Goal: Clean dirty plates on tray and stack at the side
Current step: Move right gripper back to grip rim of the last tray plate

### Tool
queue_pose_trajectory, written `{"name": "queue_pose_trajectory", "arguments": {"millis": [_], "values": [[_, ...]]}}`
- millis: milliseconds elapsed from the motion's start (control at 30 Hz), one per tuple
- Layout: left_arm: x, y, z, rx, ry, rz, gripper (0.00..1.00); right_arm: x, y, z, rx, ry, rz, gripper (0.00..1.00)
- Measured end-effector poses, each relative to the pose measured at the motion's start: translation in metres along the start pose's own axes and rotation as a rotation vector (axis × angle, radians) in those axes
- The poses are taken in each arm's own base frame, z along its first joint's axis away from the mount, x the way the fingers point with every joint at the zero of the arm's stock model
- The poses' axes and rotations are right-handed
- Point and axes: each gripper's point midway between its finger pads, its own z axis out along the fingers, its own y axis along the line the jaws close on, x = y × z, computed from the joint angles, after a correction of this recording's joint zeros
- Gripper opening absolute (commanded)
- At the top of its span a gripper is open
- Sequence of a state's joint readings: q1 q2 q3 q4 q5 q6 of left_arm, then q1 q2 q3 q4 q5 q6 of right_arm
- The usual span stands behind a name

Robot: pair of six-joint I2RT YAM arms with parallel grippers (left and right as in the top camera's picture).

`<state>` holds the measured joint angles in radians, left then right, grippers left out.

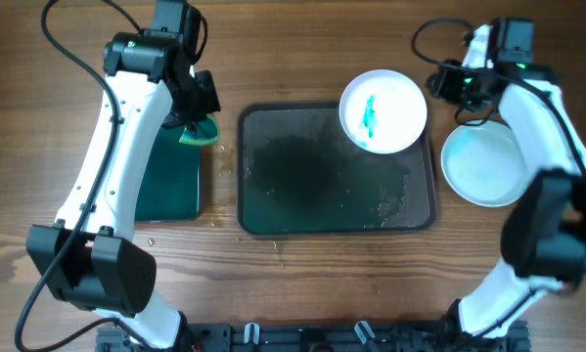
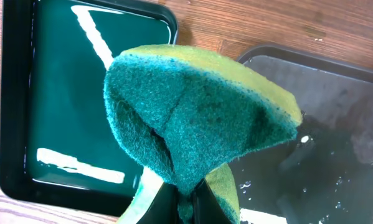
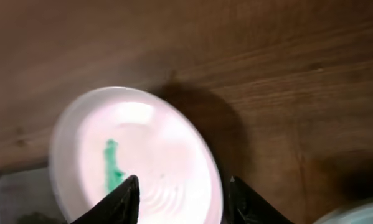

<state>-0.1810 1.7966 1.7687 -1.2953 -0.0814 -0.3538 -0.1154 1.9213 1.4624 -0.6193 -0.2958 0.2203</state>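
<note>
Overhead: left fingers (image 1: 197, 115) pinching sponge (image 1: 204, 132), hanging over green tray's (image 1: 170, 186) far right corner. Smeared plate (image 1: 395, 122) lying across grey tray's (image 1: 312, 176) far right corner. Bluish plate (image 1: 483, 166) sitting on tabletop (image 1: 273, 293) just right of that tray.

Left wrist: fingers clamping folded sponge from below.

Right wrist: right fingers (image 3: 121, 202) half open and closing, hovering above smeared plate's rim.

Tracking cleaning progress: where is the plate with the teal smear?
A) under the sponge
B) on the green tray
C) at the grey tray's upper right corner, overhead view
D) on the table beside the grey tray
C: the smeared plate rests over the upper right corner rim of the tray.
</note>
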Motion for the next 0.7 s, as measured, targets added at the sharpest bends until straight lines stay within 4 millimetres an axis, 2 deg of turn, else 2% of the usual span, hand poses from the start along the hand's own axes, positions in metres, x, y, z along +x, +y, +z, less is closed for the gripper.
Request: {"name": "queue_pose_trajectory", "arguments": {"millis": [33, 200, 400, 700], "values": [[0.000, 0.000, 0.000, 0.001, -0.001, 0.000, 0.04, 0.005, -0.007, 0.019, 0.003, 0.032, -0.002, 0.45], [0.000, 0.000, 0.000, 0.000, -0.001, 0.000, 0.04, 0.016, -0.016, 0.049, -0.007, 0.079, -0.078, 0.40], [0.000, 0.000, 0.000, 0.000, 0.000, 0.000, 0.04, 0.012, -0.014, 0.051, -0.018, 0.063, -0.159, 0.25], [0.000, 0.000, 0.000, 0.000, 0.000, 0.000, 0.04, 0.006, -0.012, 0.052, -0.027, 0.037, -0.217, 0.25]]}}
